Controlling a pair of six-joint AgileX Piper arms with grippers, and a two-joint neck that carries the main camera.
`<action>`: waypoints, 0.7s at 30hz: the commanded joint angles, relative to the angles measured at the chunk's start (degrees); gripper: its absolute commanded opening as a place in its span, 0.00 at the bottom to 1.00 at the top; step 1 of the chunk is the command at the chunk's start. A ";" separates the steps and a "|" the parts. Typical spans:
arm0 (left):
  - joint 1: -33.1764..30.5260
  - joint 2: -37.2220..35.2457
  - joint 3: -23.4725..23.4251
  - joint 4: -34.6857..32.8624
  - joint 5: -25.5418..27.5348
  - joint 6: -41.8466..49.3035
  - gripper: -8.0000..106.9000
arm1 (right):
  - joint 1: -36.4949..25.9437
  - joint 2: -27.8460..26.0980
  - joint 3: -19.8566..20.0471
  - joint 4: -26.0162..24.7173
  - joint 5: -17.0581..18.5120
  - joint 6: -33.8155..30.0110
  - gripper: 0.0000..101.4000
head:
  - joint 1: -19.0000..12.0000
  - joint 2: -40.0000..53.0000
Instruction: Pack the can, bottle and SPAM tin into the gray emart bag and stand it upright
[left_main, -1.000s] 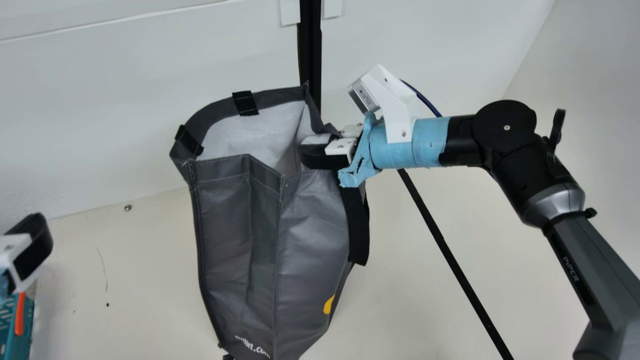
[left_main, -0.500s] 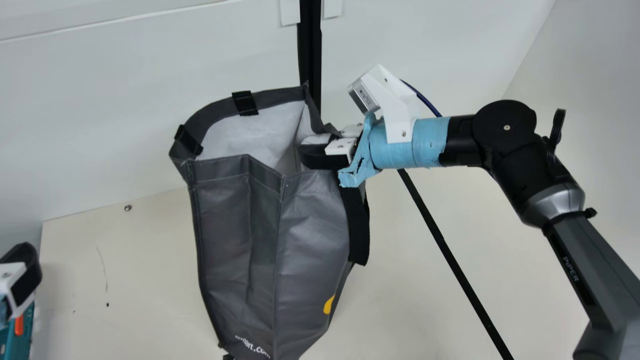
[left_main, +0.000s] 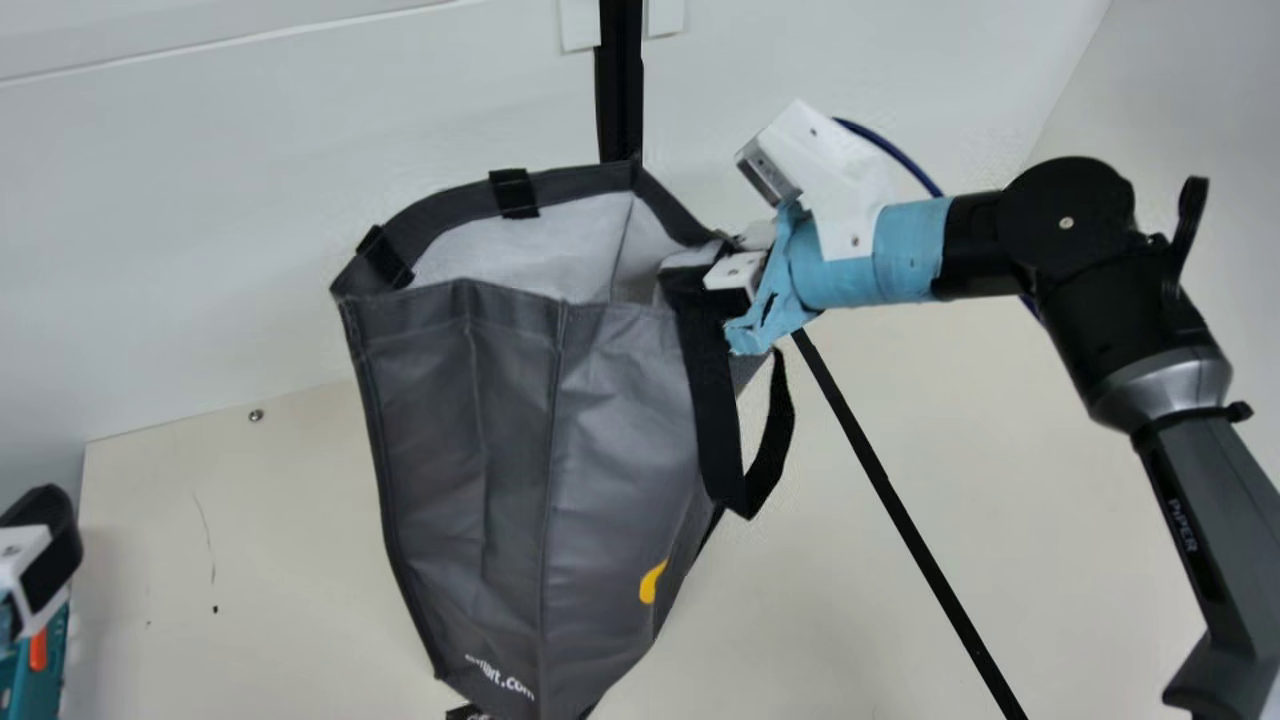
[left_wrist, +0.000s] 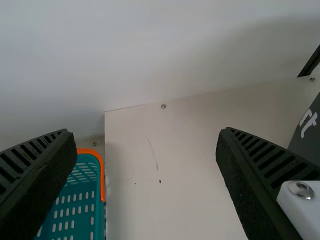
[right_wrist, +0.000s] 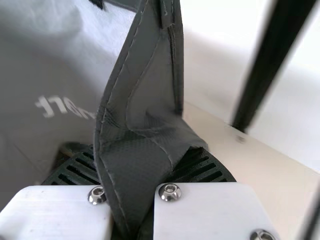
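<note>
My right gripper is shut on the right side of the gray emart bag's rim. The bag is mouth up with its top spread wide, its body tapering down and leaning a little; white lining shows, but its floor is hidden. A black handle hangs below the gripped spot. From the right wrist, the gripper pinches a folded edge of the bag. At the far left of the main view is my left gripper, partly cut off. Seen from its own wrist, the left gripper has its fingers wide apart with nothing between them.
A teal basket with an orange-red part lies below the left gripper. The cream table meets a white wall behind the bag. A black post stands at the wall, and a thin black strip runs along the table's right.
The right gripper has moved right and slightly up, drawing the bag's rim along; the bag's mouth is wider and the handle loop has swung apart. My left gripper has shifted slightly down and left.
</note>
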 joint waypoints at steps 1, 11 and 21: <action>0.00 0.00 0.00 0.00 0.00 0.00 0.85 | -0.75 0.22 -1.74 -3.63 -0.11 0.56 0.00 | -1.30 -0.05; 0.00 0.00 0.00 0.00 0.00 0.00 0.85 | -4.81 1.68 -7.42 -12.54 0.56 3.18 0.00 | -1.30 -0.05; 0.00 0.00 0.00 0.00 0.00 0.00 0.85 | -10.82 3.56 -13.47 -18.62 1.67 3.53 0.00 | -1.30 -0.05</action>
